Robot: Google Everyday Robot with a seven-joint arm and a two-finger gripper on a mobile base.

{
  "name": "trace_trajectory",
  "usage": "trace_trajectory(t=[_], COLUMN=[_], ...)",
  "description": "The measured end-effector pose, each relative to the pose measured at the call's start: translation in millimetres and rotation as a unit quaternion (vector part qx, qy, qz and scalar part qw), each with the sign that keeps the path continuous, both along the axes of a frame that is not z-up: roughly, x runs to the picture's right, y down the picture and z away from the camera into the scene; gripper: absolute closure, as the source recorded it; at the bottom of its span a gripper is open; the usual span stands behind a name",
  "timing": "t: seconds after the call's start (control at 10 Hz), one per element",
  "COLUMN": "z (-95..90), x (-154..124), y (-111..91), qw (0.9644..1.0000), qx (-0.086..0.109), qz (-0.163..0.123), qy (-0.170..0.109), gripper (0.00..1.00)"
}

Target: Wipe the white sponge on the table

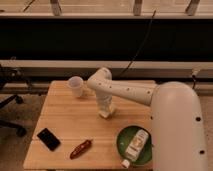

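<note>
The white arm (150, 95) reaches from the right across the table (60, 120), its gripper (105, 111) pointing down near the middle of the top. Whether it grips the white sponge (104, 114), seen as a pale block at the gripper's tip, cannot be told. A green plate (125, 142) at the right front holds a white bottle (136, 145). A translucent cup (76, 86) stands at the back, just beside the arm. A black phone (48, 139) and a red object (80, 148) lie at the left front.
</note>
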State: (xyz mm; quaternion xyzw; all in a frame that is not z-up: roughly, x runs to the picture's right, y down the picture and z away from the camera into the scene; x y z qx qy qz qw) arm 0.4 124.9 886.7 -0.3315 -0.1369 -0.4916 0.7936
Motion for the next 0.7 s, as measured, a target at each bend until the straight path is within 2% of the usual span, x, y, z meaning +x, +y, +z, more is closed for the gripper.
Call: trace_trajectory(t=[0.4,0.7], z=[10.1,5.8], x=[-35.5,-80.9], y=[-15.0,-12.4], qw=[0.9995,0.9969], qx=[0.006,0.004], qz=[-0.024,-0.047], qy=[-0.022,-0.063], gripper=[1.00,1.00])
